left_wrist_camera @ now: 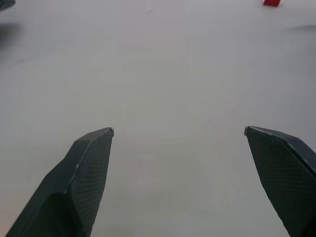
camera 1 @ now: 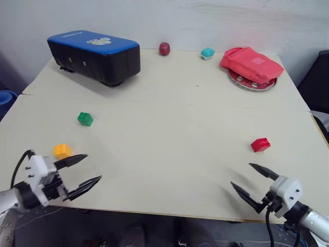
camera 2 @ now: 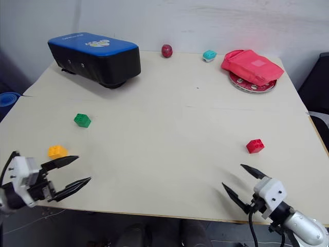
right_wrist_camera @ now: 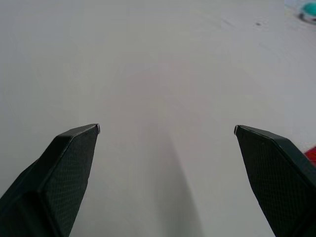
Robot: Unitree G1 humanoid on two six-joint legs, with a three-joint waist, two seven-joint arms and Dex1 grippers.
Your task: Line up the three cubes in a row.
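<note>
Three cubes lie apart on the cream table [camera 1: 169, 118]. The green cube [camera 1: 85, 119] sits at the left, the orange-yellow cube [camera 1: 62, 151] nearer the front left edge, and the red cube [camera 1: 260, 144] at the right. My left gripper [camera 1: 92, 169] hovers open at the front left, just in front of and right of the orange-yellow cube, pointing toward the table's middle. At the front right my right gripper [camera 1: 241, 177] is open too, short of the red cube. Nothing is between either pair of fingers. The left wrist view catches the red cube [left_wrist_camera: 271, 2] far off.
A blue-topped black case [camera 1: 95, 55] stands at the back left. Along the back edge are a dark red ball [camera 1: 164, 48] and a small teal object [camera 1: 207, 53]. A red cloth bundle [camera 1: 251, 65] rests on a metal plate [camera 1: 245, 82] at the back right.
</note>
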